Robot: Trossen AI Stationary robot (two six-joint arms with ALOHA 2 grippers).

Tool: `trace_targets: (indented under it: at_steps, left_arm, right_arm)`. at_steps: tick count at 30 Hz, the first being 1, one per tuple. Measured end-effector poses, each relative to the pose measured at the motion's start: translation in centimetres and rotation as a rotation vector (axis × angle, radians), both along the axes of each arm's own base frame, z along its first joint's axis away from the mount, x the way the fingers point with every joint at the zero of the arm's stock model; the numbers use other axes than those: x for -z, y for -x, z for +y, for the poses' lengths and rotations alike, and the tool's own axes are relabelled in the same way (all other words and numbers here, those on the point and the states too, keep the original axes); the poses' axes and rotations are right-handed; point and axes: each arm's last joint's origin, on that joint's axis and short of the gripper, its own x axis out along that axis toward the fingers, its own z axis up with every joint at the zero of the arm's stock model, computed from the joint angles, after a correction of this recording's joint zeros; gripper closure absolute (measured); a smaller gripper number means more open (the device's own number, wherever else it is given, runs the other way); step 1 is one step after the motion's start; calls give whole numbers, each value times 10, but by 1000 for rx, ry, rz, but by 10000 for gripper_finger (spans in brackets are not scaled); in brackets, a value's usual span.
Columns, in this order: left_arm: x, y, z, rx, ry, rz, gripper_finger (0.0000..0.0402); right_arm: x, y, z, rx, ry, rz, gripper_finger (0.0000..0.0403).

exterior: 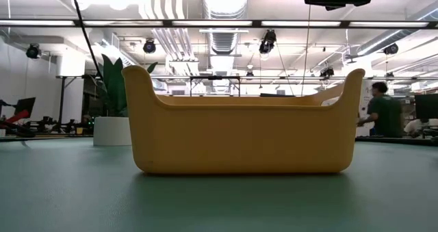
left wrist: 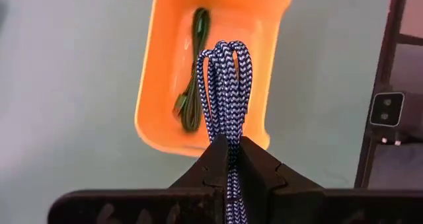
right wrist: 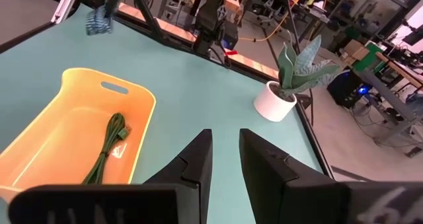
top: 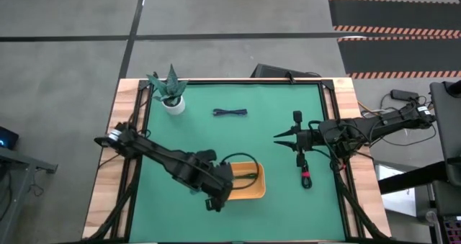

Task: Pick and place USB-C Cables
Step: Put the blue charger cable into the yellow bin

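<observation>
High view gives me the left gripper [top: 216,199] raised well above the green table [top: 281,201], at the left end of the orange tray [top: 260,190]. On my left wrist feed its fingers [left wrist: 208,168] are pinched tight on a blue-and-white braided cable bundle [left wrist: 225,85], whose looped end sticks out past the fingertips toward the tray [left wrist: 149,85] beyond it. I see a green cable bundle [left wrist: 192,85] lying lengthwise on the tray floor; the right wrist feed shows that green bundle [right wrist: 109,148] there too.

My right gripper [top: 282,139] sits over the right half of the table, pointing toward the middle. From the right wrist feed its two fingers [right wrist: 195,161] stand a little apart with nothing between them.

On the high view a dark blue cable bundle [top: 230,113] lies toward the far side of the mat, near a potted plant [top: 169,93]. A black cable with a red band [top: 305,173] lies on the mat under the right arm, toward the near side and well apart from the tray.

Low view is mostly filled by the tray's yellow-orange wall [exterior: 246,139], and I cannot see any cable in it from there
</observation>
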Motion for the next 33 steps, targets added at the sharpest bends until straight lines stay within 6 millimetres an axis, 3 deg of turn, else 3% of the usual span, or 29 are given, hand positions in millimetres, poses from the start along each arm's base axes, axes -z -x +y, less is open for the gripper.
trace_targets:
  at_steps: [17, 33]
  left_arm:
    - [-7, -42, 14, 136, 2, -311, 398]
    - [67, -55, 32, 97, 5, -263, 398]
  right_arm:
    - [1, 2, 0, 2, -4, 15, 335]
    - [-3, 15, -3, 14, -46, 12, 335]
